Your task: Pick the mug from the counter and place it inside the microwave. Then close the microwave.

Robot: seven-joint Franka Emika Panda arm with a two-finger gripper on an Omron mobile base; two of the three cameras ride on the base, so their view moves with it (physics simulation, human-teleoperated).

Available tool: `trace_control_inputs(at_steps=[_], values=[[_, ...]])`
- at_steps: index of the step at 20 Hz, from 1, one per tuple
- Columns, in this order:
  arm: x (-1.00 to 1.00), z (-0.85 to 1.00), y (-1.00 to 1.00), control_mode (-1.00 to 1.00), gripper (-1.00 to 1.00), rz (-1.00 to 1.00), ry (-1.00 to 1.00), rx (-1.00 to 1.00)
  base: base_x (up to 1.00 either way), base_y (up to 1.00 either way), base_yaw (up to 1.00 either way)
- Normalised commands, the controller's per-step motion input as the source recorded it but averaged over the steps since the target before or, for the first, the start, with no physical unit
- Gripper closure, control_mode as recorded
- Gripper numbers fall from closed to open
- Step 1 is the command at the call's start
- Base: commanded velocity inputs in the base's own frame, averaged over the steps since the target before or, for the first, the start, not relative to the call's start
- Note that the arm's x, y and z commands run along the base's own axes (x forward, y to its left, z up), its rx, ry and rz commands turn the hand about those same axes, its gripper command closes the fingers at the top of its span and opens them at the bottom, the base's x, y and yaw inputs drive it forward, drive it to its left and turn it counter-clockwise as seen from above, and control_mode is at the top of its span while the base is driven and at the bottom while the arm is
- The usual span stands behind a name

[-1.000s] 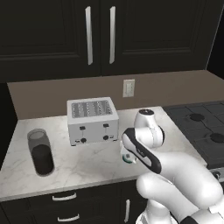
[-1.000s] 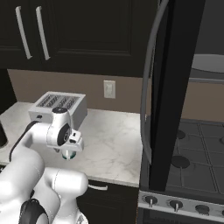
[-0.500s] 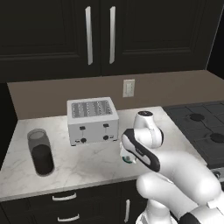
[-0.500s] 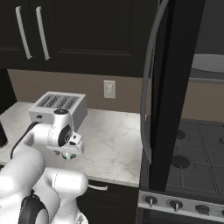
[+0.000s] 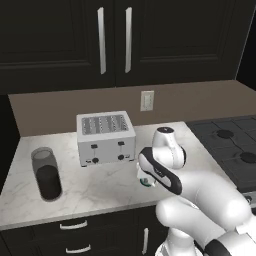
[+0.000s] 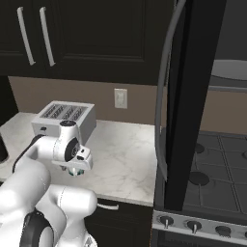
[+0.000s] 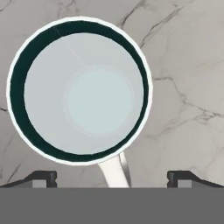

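Observation:
The mug is seen straight from above: teal inside, with a white rim, its handle pointing at the bottom edge. It stands on the marbled counter. My gripper hovers right over it, open, its two fingertips wide apart on either side of the handle. From the base, the hand covers most of the mug; only a teal sliver peeks out beneath the gripper. The microwave door stands open with its curved grey handle, and the turntable shows behind it.
A silver toaster sits just behind the hand. A dark glass cylinder stands at the counter's left end. The black gas stovetop adjoins the counter on the right, beneath the open door.
The hand has sunk slightly toward the mug. The mug, toaster and microwave door have stayed put.

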Motion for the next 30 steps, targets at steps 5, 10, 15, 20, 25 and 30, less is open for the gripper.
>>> trace_control_inputs(at_steps=[5, 10, 15, 20, 25, 30], values=[[0.0, -0.16, 0.0, -1.0, -1.0, 0.0, -0.03, 0.0, 0.0, 0.0, 0.0], [0.01, -0.11, 0.0, -1.0, -1.0, 0.0, -0.07, 0.0, 0.0, 0.0, 0.0], [0.0, -0.01, 0.0, -1.0, -1.0, 0.0, -0.04, 0.0, 0.0, 0.0, 0.0], [0.0, 0.0, 0.0, -1.0, -1.0, 0.0, 0.0, 0.0, 0.0, 0.0, 0.0], [0.0, 0.0, 0.0, -1.0, 1.0, 0.0, 0.0, 0.0, 0.0, 0.0, 0.0], [0.0, 0.0, 0.0, -1.0, 1.0, 0.0, 0.0, 0.0, 0.0, 0.0, 0.0]])
